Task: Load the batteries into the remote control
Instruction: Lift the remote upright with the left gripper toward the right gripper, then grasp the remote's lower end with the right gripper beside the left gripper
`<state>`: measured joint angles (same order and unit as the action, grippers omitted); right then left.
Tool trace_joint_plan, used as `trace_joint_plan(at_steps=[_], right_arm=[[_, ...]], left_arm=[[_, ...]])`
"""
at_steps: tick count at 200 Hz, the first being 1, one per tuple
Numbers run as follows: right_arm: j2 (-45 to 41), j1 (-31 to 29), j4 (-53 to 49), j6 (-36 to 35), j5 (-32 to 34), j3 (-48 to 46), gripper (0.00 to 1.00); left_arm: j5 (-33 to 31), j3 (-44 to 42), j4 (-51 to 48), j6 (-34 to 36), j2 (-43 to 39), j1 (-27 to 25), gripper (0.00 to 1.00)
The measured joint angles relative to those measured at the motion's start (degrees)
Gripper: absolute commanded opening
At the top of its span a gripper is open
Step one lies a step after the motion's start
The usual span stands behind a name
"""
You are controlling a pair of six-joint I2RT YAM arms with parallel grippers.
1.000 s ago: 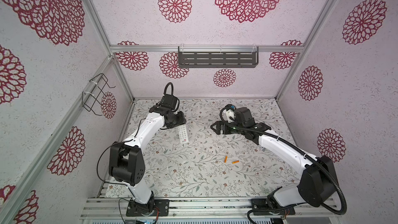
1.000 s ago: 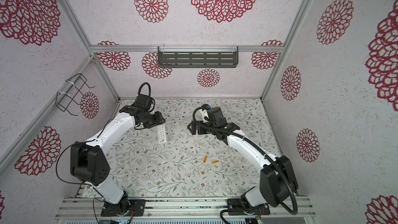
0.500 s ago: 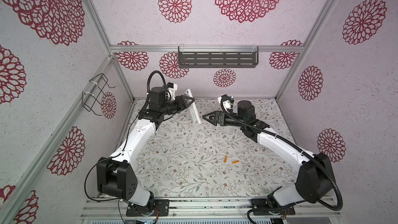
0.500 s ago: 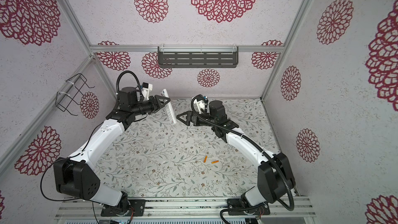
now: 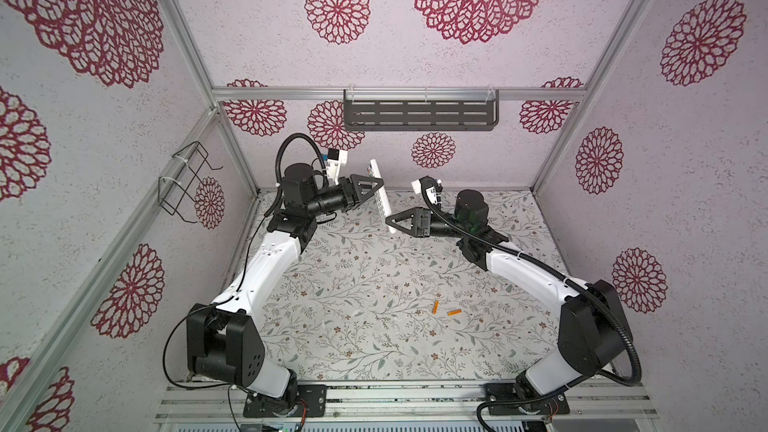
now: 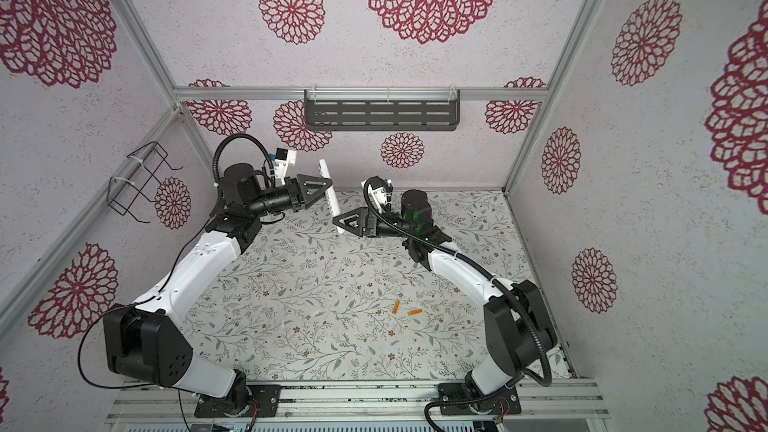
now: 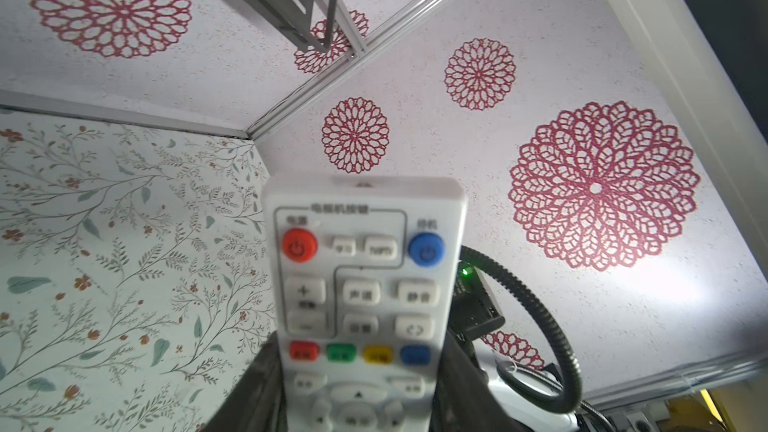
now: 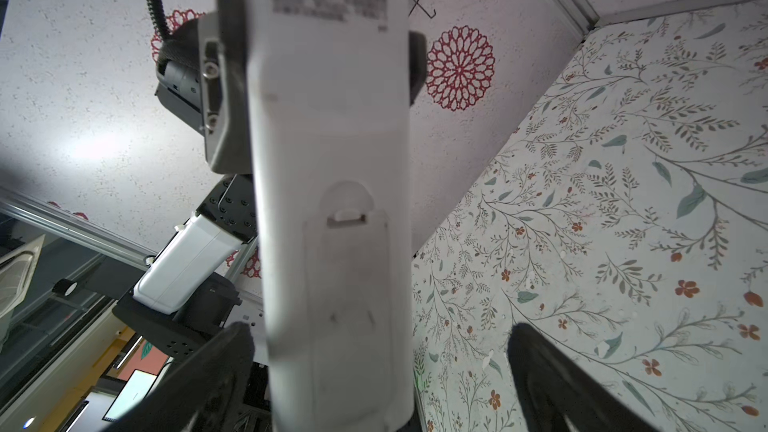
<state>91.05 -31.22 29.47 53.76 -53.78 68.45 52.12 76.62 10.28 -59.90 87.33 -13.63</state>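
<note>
Remote control (image 5: 380,197) off the table (image 5: 353,347), in the air near the back wall (image 5: 457,56), steeply tilted, coloured-button end uppermost. The same in both top views (image 6: 330,189).

Left gripper (image 5: 374,185) clamped on the remote control's long edges at about mid-length. In the left wrist view its dark fingers (image 7: 257,388) flank the body below the coloured row. Left arm (image 5: 266,268) raised, elbow bent, wrist level and pointing toward the middle.

Right gripper (image 5: 390,220) points at the remote control's lower end from the opposite side. Its fingers (image 8: 216,367) are spread wide with the lower end between them and a clear gap on one side. Contact on the other side cannot be told. Right arm (image 5: 528,272) raised above the table, wrist level.

Writing, button face (image 7: 361,284): power symbols on round red and blue buttons, a "+" key, and a red, green, yellow and blue row. Some Chinese captions too blurred to read.

Back face (image 8: 332,160): battery cover (image 8: 347,284) closed, latch tab visible. Printed label above is unreadable.

Batteries (image 5: 435,307) (image 5: 454,312) lie on the table close together, not touching, nearer the front, well apart from both grippers.
</note>
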Motion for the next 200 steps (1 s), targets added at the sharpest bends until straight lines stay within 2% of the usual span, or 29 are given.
trace_joint_plan(at_steps=[26,46,59,114,167,186,200], right_arm=[[0.76,-0.02,3.1,2.05,-0.5,0.0,0.99],[0.83,-0.04,4.61,3.06,-0.52,0.0,0.95],[0.83,-0.09,5.75,3.82,-0.57,0.0,0.87],[0.87,-0.81,8.66,5.79,-1.01,-0.02,0.69],[0.87,-1.2,9.31,6.1,-1.55,-0.07,0.37],[0.87,-1.2,8.61,5.66,-1.51,-0.07,0.23],[0.85,-1.22,6.93,4.61,-1.36,-0.07,0.15]], left_arm=[[1.42,-0.31,2.78,-1.57,0.09,-0.09,0.27],[2.1,-0.33,3.67,-2.14,0.33,-0.24,0.27],[2.45,-0.39,4.04,-2.43,0.5,-0.35,0.27],[2.67,-0.59,4.55,-2.73,0.9,-0.74,0.27],[2.58,-0.61,5.22,-2.58,1.09,-0.74,0.28],[2.14,-0.59,4.28,-1.7,1.09,-0.76,0.35],[1.44,-0.44,2.29,-0.37,1.09,-0.79,0.54]])
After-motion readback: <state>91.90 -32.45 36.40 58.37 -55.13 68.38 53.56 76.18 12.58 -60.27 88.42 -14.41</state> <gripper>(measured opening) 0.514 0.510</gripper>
